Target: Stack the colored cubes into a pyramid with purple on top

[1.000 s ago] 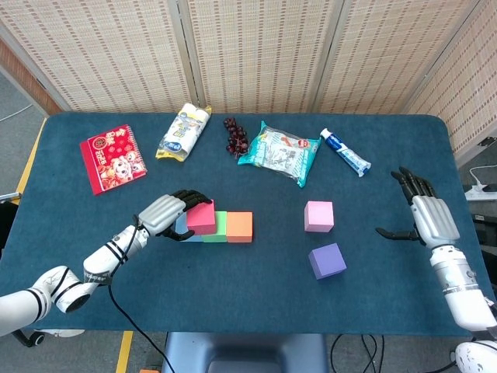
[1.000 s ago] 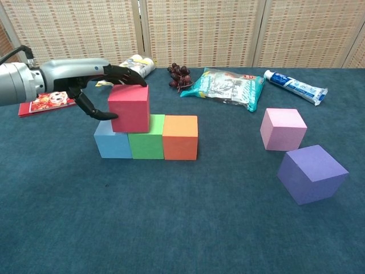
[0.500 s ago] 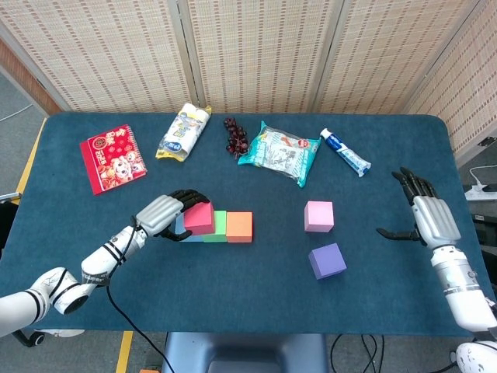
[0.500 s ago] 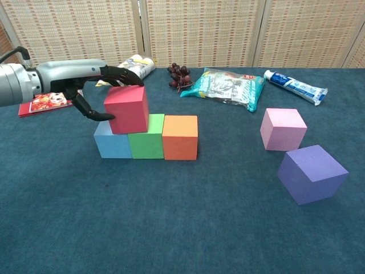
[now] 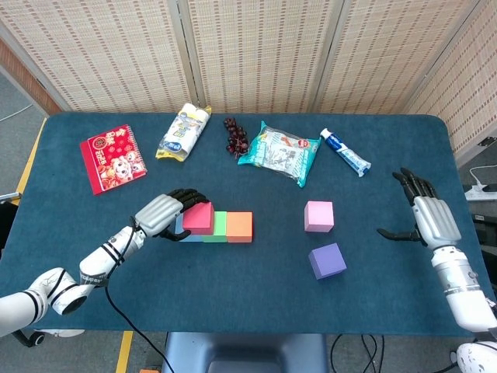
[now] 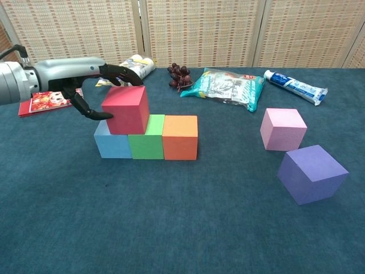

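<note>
A row of three cubes sits left of the table's middle: blue [image 6: 111, 144], green [image 6: 146, 140] and orange [image 6: 180, 137]. On the blue and green ones rests a red cube [image 6: 125, 109], turned slightly askew. My left hand [image 6: 94, 77] grips it, fingers over its top and thumb on its front face. A pink cube [image 6: 283, 129] and a tilted purple cube [image 6: 311, 173] lie apart to the right. My right hand [image 5: 431, 217] stays open near the table's right edge, holding nothing.
Along the back lie a red booklet [image 5: 112, 157], a snack packet [image 5: 185, 132], dark grapes [image 5: 235, 136], a teal bag [image 5: 279, 151] and a toothpaste tube [image 5: 345, 152]. The blue table [image 5: 248, 303] ends close to my right hand.
My left hand has nudged the red cube a little to the left and twisted it slightly on the bottom row. The right hand has not moved.
</note>
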You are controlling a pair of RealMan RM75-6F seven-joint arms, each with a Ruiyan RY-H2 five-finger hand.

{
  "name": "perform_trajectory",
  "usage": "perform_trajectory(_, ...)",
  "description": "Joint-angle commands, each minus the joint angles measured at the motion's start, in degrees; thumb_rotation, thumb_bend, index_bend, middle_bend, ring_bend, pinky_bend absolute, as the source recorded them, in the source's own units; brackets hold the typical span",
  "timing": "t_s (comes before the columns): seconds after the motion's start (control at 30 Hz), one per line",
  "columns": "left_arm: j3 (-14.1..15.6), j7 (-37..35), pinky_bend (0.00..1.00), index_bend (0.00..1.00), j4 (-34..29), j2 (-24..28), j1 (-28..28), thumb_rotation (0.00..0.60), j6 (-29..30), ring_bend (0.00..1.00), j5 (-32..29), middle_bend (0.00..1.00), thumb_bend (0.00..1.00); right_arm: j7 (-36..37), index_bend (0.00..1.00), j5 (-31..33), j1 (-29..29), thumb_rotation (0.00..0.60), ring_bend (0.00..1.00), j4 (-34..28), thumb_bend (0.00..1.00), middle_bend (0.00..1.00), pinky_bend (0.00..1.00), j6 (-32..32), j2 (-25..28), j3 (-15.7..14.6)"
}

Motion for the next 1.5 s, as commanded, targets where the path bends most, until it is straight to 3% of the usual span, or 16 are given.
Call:
perform_trajectory(0.03,0.0,0.1,0.13,0.15,-0.1,0.0,-0.1,0.600,-0.2,0.08,-0.1,0.12,0.34,0.0,0.00,0.0,-0.1,0.600,0.00,-0.1,0.07,0.00,0.00,0.1,0.1,0.0)
perform_trajectory(0.17,0.1,0.2,0.13,0.14,-0.6,0.2,0.2,0.600,-0.1,0.07,-0.3,0.11,0.34,0.1,0.00,-0.1,-0.2,0.600,0.00,-0.1,0.07,0.00,0.00,0.2,0.2,0.0)
perform_trajectory(0.4,0.1,2.5,0.09,0.00,-4.4,3.0,2.2,0.600,3.3,0.00,-0.2,0.00,0.35,0.8,0.00,-0.7,-0.5,0.600,0.00,-0.1,0.07,0.00,0.00,0.4,0.4,-0.2)
perform_trajectory(0.53,0.2,4.2,0.08,0.00,-8.0,6.4,4.6,0.600,5.8,0.00,-1.3,0.00,0.34,1.5,0.00,-2.7,-0.5,0.600,0.00,0.4,0.07,0.00,0.01,0.1,0.5,-0.8)
perform_trajectory(0.7,-0.8,11.4,0.09,0.01,-11.0,9.3,9.1,0.600,9.4,0.00,-6.3,0.01,0.34,1.0,0.00,-4.8,1.4,0.600,0.00,1.8,0.07,0.00,0.10,-3.1,-0.5,-1.8)
perform_trajectory(0.93,-1.9,14.8,0.10,0.09,-14.3,11.0,14.4,0.600,13.4,0.02,-11.2,0.06,0.34,-1.3,0.01,-2.2,8.2,0.600,0.01,6.5,0.09,0.13,0.23,-11.9,-5.2,-0.6)
perform_trajectory(1.2,-1.8,19.5,0.10,0.14,-16.1,11.7,17.6,0.600,16.0,0.04,-11.3,0.08,0.34,-8.6,0.04,4.3,16.1,0.600,0.01,14.8,0.10,0.14,0.24,-20.3,-12.8,0.2)
perform_trajectory(1.5,-1.5,20.2,0.10,0.14,-17.1,12.2,19.3,0.600,15.2,0.04,-11.0,0.08,0.34,-11.0,0.06,7.8,19.0,0.600,0.01,20.9,0.10,0.15,0.24,-23.8,-17.8,-1.2)
